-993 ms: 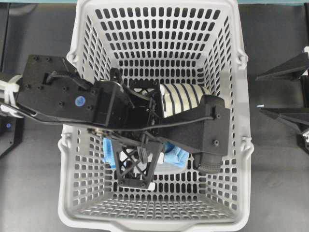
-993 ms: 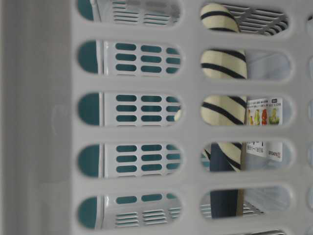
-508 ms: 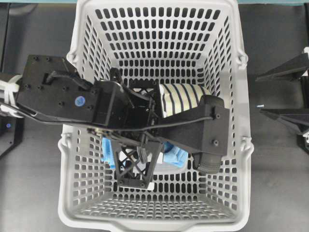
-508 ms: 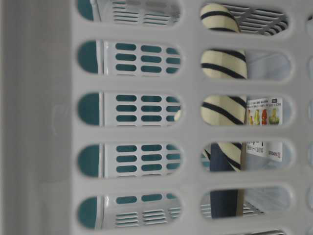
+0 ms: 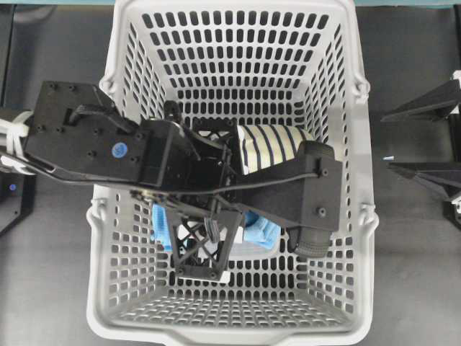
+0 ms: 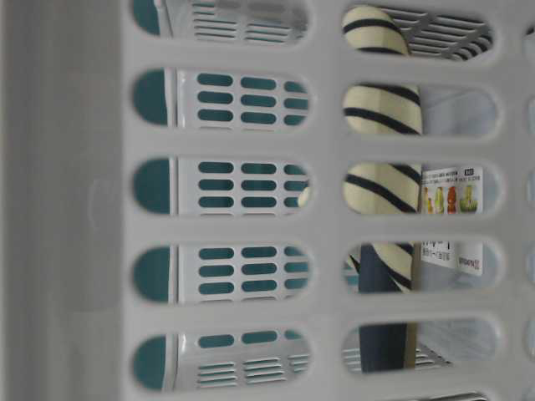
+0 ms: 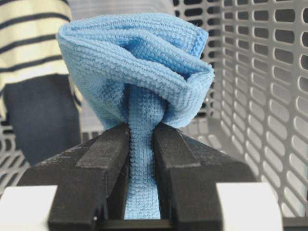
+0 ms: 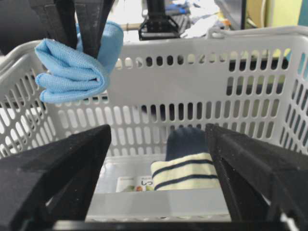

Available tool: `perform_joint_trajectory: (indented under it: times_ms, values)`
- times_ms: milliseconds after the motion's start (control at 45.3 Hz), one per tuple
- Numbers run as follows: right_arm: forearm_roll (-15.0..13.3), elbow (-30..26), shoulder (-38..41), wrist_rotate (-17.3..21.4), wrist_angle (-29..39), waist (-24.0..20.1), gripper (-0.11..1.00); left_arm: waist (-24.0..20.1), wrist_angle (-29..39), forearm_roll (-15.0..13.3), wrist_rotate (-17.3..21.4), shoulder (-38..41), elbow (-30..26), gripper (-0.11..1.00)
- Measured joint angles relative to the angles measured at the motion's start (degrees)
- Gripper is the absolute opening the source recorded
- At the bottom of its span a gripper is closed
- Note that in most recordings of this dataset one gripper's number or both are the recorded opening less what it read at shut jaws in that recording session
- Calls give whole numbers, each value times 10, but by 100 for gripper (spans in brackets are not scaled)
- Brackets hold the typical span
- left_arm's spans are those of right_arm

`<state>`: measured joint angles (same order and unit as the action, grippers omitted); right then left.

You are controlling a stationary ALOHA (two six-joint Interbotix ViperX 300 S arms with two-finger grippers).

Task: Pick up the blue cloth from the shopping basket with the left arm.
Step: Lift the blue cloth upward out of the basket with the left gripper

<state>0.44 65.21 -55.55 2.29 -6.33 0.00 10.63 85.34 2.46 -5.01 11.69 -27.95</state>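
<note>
Basically done: left end effector (image 7: pixel 141 159) is clenched on the blue cloth (image 7: pixel 137 72), pinching a bunched fold between its two black fingers (image 7: pixel 103 163). Right wrist view shows the cloth hanging off the floor of the shopping basket (image 8: pixel 250 72), up around rim height and near the far-left wall. What's left, by my read, is only carrying it clear over the rim; the cloth looks still within the basket outline in the overhead view, where just blue edges peek out under the left arm (image 5: pixel 108 148).

Right end effector (image 8: pixel 159 159) is parked outside the basket, jaws spread wide, grasping nothing.

Materials: cloth is light sky-blue microfibre, looped nubby weave, stitched hem, soft and floppy, folded over itself into a drooping bundle below the pinch. Basket is light grey hard plastic, rectangular, walls and floor full of slotted holes, hinge lugs at the rim. Striped fabric roll (image 8: pixel 185 168), cream with navy bands and a solid navy part, lies on the basket floor. Beside it sits a flat packet with a printed label (image 8: pixel 132 184), smooth, looks like plastic wrap. Left end effector has a black lattice frame; dark counter (image 5: pixel 414 274) underneath, matte.
</note>
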Motion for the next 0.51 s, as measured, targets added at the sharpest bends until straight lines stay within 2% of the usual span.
perform_joint_trajectory:
  times_ms: [508]
  values:
    - [0, 4, -5, 0, -1, 0, 76, -1, -1, 0, -1, 2, 0, 13]
